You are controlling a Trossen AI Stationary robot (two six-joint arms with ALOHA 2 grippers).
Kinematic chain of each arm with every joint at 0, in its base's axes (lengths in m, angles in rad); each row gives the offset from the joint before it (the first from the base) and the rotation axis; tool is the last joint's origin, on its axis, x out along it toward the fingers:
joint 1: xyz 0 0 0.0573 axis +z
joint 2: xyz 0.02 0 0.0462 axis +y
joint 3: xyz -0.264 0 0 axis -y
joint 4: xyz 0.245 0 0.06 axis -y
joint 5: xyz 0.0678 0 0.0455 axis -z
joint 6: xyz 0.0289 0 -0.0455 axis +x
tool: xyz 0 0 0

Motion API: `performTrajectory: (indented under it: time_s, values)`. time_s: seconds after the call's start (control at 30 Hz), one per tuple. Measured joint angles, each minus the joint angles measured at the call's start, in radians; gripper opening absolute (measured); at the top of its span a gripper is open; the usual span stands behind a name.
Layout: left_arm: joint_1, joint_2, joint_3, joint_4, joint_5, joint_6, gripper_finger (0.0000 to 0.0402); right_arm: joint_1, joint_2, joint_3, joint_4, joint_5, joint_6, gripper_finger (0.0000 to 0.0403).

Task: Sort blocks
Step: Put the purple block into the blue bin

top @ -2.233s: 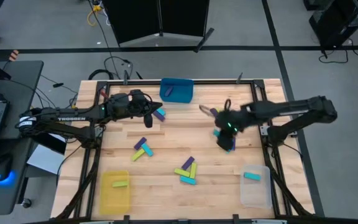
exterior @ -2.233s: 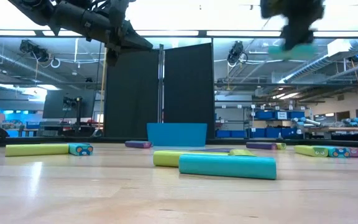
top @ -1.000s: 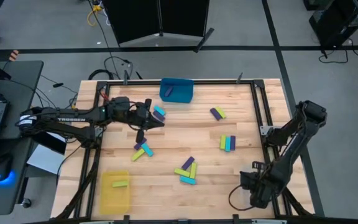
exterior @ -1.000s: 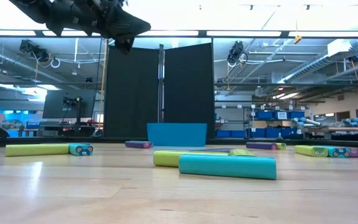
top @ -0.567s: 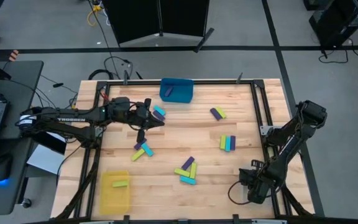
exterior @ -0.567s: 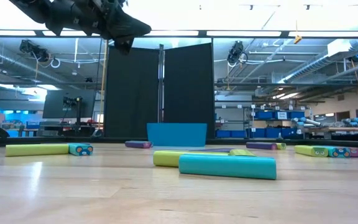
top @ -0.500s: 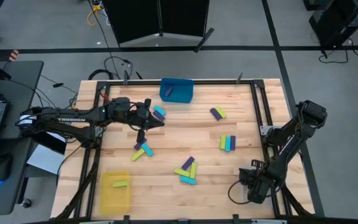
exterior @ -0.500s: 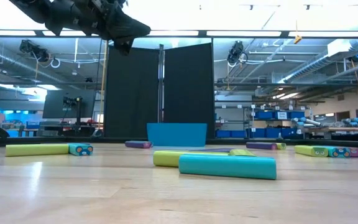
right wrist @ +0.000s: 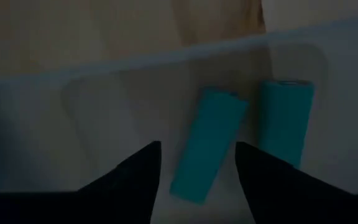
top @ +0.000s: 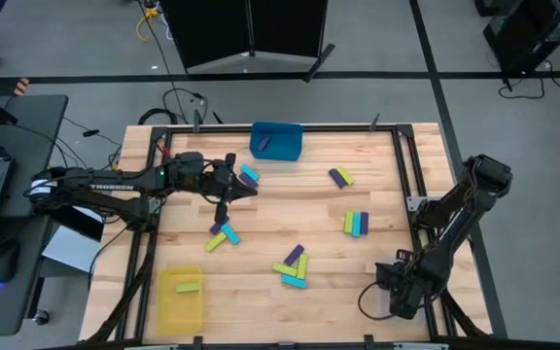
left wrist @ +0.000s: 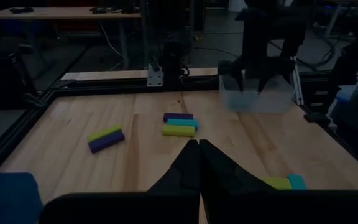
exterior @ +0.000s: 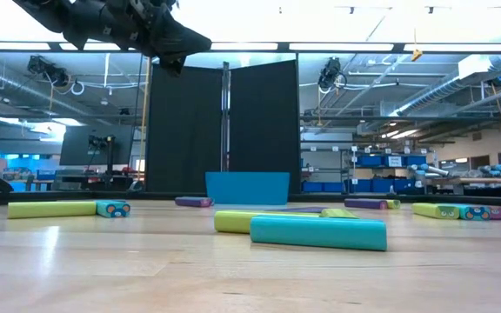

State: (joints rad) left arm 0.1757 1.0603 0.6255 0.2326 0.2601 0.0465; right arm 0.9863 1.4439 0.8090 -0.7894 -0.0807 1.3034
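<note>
Clear bin [right wrist: 104,81] floor, two cyan blocks [right wrist: 207,146] beyond right pincer [right wrist: 197,163], released

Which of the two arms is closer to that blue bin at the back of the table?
Left. Its end effector hovers just in front-left of the blue bin; the right end effector is far off, over the front right corner.

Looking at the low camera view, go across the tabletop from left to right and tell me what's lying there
Long lime block → short cyan block → purple block → blue bin at the back → big cyan block in front → lime block → cyan block.
</note>
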Motion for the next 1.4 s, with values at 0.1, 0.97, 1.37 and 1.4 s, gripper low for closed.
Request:
performTrajectory:
  time_s: [0.1,0.97,1.37,1.4]
  values:
    - [0.0,0.0,0.0,0.0,-0.004,-0.001,0.0003,0.0,-0.047,0.07,-0.116,0.006,-0.019,0.0206]
    - [0.001,0.0,0.0,0.0,-0.079,-0.189,0.0003,-0.689,-0.26,0.193,-0.384,0.144,0.117,0.0045]
    - [0.001,0.0,0.0,0.0,-0.08,-0.19,0.0003,-0.863,-0.12,0.092,-0.297,0.125,0.302,0.0156]
    - [0.001,0.0,0.0,0.0,-0.08,-0.19,0.0003,-0.873,-0.12,0.072,-0.288,0.118,0.302,0.016]
